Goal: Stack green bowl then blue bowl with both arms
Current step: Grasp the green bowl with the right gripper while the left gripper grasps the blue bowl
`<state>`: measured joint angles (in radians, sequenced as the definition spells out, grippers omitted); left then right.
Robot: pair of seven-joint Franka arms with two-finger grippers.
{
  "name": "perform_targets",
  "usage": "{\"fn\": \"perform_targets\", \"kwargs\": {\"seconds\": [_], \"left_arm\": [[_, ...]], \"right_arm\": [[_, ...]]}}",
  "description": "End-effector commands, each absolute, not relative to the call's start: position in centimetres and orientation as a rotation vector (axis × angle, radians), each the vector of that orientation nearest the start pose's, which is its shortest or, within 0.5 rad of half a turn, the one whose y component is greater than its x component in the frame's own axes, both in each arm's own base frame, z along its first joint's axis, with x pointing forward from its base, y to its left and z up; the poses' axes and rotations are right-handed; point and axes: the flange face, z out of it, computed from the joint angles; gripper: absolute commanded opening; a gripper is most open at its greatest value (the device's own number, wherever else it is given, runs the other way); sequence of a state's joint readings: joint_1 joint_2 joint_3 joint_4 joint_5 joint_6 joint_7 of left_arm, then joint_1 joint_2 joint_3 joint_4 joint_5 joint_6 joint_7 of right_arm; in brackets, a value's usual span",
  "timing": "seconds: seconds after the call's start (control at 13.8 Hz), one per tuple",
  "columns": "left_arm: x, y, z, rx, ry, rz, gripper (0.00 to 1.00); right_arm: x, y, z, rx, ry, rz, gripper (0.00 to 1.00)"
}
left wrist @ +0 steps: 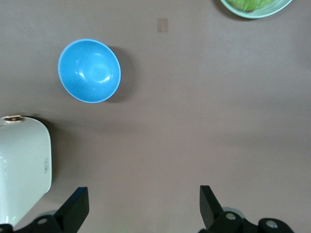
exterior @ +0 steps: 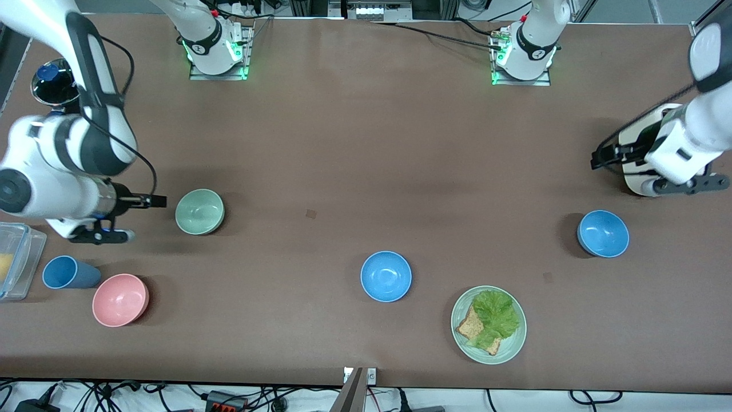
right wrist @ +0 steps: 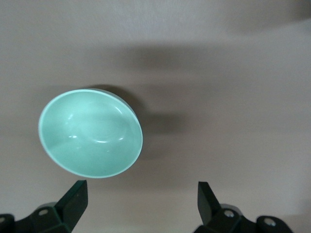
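Clock directions follow the front view, with the robots' bases at 12 o'clock.

At the 9 o'clock edge of the table (exterior: 366,143), a clear plastic box (exterior: 14,260) sat. At its 12 o'clock was a dark shiny pot (exterior: 54,83), partly hidden by the right arm. A blue cup (exterior: 68,272) lay on its side just beside the box, and a pink bowl (exterior: 120,300) sat at the cup's 4 o'clock, close to it.

The right gripper (exterior: 159,201) (right wrist: 141,196) hung low over bare table at 9 o'clock of the green bowl (exterior: 199,212) (right wrist: 90,133). Its fingers (right wrist: 73,199) were spread wide and held nothing. The green bowl stood upright and alone, apart from the fingertips.

Near the table's middle, toward 6 o'clock, a blue bowl (exterior: 386,276) stood upright by itself. At its 4 o'clock was a pale-green plate (exterior: 517,343) (left wrist: 272,10) carrying toast (exterior: 472,329) and a lettuce leaf (exterior: 497,312).

A second blue bowl (exterior: 603,233) (left wrist: 89,71) stood toward the 3 o'clock end, at 1 o'clock of the plate and well apart from it. At this bowl's 1 o'clock a white container (exterior: 635,171) (left wrist: 22,165) sat on the table. The left gripper (exterior: 596,159) (left wrist: 143,206) hung above the table right beside the container. Its fingers (left wrist: 77,206) were spread and empty.
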<state>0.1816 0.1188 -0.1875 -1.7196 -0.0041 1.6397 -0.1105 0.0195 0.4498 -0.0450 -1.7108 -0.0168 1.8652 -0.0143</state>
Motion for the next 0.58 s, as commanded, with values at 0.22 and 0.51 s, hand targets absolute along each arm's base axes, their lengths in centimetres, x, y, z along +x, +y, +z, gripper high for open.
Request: {"fn": "perform_targets", "kwargs": {"seconds": [0.22, 0.51], "left_arm": [[62.9, 8.0, 41.5, -3.101, -0.218, 0.459, 1.0], [66.1, 12.1, 36.1, -3.059, -0.15, 0.423, 1.0]], "right_arm": [[63.9, -1.3, 23.6, -3.138, 0.009, 0.478, 1.0], [63.4, -1.1, 20.5, -3.072, 0.071, 0.536, 0.85]]}}
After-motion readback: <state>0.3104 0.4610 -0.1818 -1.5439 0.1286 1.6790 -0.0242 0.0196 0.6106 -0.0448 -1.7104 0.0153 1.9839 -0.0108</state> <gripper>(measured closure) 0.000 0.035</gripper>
